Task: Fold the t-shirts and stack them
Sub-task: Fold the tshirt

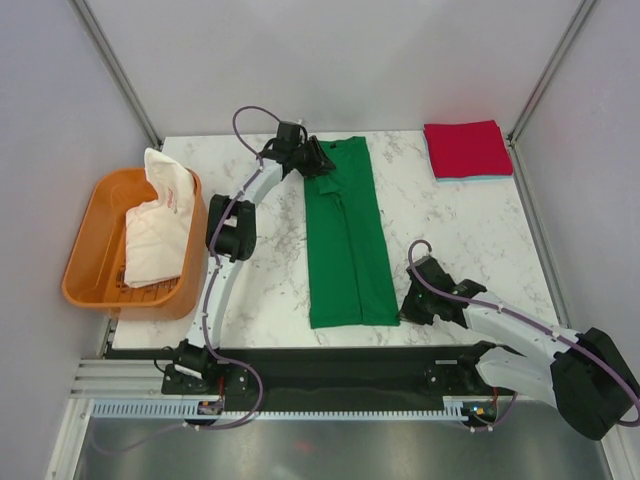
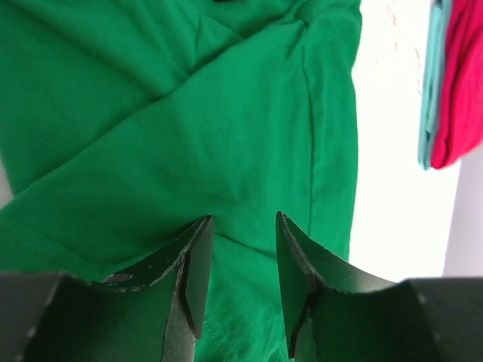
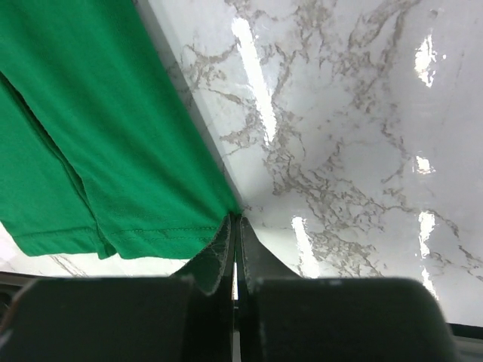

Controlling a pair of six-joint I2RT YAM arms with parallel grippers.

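The green t-shirt (image 1: 345,240) lies folded into a long strip down the middle of the table. My left gripper (image 1: 318,160) is at its far end, jaws open, with green cloth (image 2: 189,113) under and between its fingers; the gripper (image 2: 243,219) shows clearly in the left wrist view. My right gripper (image 1: 408,305) sits at the shirt's near right corner. In the right wrist view the gripper (image 3: 236,217) is shut on the hem corner of the green cloth (image 3: 90,113). A folded red t-shirt (image 1: 467,148) lies at the back right on a pale blue one (image 2: 430,90). A white t-shirt (image 1: 160,230) rests in the tub.
An orange plastic tub (image 1: 90,240) stands at the table's left edge, beside the left arm. The marble table (image 1: 450,230) has grey walls behind it and on both sides. A dark strip with the arm bases runs along the near edge.
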